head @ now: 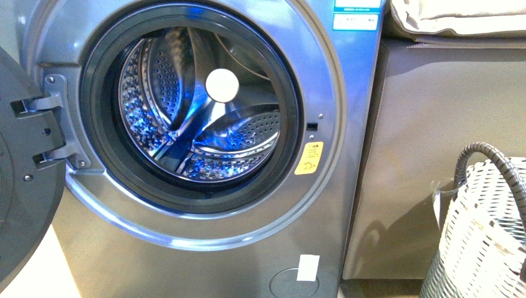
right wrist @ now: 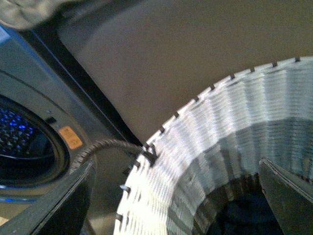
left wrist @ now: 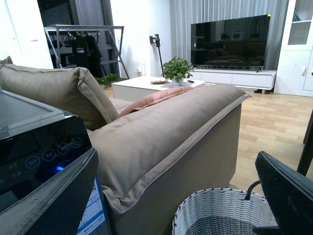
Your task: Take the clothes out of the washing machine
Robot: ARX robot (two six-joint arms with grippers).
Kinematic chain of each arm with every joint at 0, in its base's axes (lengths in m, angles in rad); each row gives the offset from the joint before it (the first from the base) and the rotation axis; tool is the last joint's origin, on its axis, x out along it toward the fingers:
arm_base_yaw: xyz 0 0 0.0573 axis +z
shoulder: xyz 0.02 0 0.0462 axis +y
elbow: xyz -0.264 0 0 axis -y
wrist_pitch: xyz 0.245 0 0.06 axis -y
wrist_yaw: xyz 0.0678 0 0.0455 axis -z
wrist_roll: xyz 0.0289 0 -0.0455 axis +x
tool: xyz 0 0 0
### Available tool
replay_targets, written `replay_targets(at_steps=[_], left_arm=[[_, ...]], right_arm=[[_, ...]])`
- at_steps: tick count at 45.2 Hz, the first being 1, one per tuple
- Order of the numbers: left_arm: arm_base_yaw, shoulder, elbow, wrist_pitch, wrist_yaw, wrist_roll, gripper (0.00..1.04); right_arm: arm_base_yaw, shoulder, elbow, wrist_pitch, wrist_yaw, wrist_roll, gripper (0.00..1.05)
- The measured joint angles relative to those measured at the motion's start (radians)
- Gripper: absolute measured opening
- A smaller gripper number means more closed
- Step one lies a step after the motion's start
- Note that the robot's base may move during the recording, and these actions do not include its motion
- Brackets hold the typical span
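Perforated steel drum (head: 186, 118) gleams; dark clothes (right wrist: 244, 215) lie at bottom of woven basket (right wrist: 205, 161).

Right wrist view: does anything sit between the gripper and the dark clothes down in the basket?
Nothing visible does. The right gripper is open over the basket mouth, and the clothes lie at the bottom, between its fingers. The handle curves off at the rim, clear of that path.

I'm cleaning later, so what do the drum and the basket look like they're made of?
The drum looks like polished steel: shiny, mirror-like, with rows of punched holes. The basket looks woven, maybe paper rope or plastic, in matte grey and white bands.
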Motion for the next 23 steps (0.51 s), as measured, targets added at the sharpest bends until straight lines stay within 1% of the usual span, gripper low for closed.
replay_targets(at_steps=[2, 8, 13, 17, 18, 19, 20, 21, 22, 23], left_arm=[[0.000, 0.000, 0.000, 0.000, 0.000, 0.000, 0.98], [0.000, 0.000, 0.000, 0.000, 0.000, 0.000, 0.98], [0.000, 0.000, 0.000, 0.000, 0.000, 0.000, 0.98], [0.000, 0.000, 0.000, 0.000, 0.000, 0.000, 0.98], [0.000, 0.000, 0.000, 0.000, 0.000, 0.000, 0.98], [-0.003, 0.000, 0.003, -0.006, -0.023, 0.000, 0.98], [-0.017, 0.001, 0.019, -0.049, -0.103, -0.010, 0.95], [-0.028, -0.005, 0.029, -0.126, -0.238, -0.025, 0.90], [-0.028, -0.027, 0.008, -0.185, -0.366, -0.035, 0.87], [-0.026, -0.054, -0.029, -0.216, -0.464, -0.042, 0.83]], right_arm=[[0.017, -0.046, -0.006, 0.035, 0.010, 0.017, 0.97], [0.087, -0.185, -0.021, 0.133, 0.056, 0.024, 0.97], [0.194, -0.330, -0.058, 0.212, 0.097, 0.016, 0.97], [0.286, -0.423, -0.099, 0.214, 0.145, -0.009, 0.97], [0.324, -0.456, -0.119, 0.220, 0.167, -0.019, 0.97], [0.349, -0.477, -0.134, 0.226, 0.185, -0.028, 0.97], [0.375, -0.498, -0.148, 0.225, 0.206, -0.041, 0.97], [0.410, -0.525, -0.165, 0.219, 0.230, -0.056, 0.97], [0.427, -0.537, -0.172, 0.217, 0.235, -0.069, 0.97], [0.444, -0.552, -0.170, 0.186, 0.262, -0.084, 0.96]])
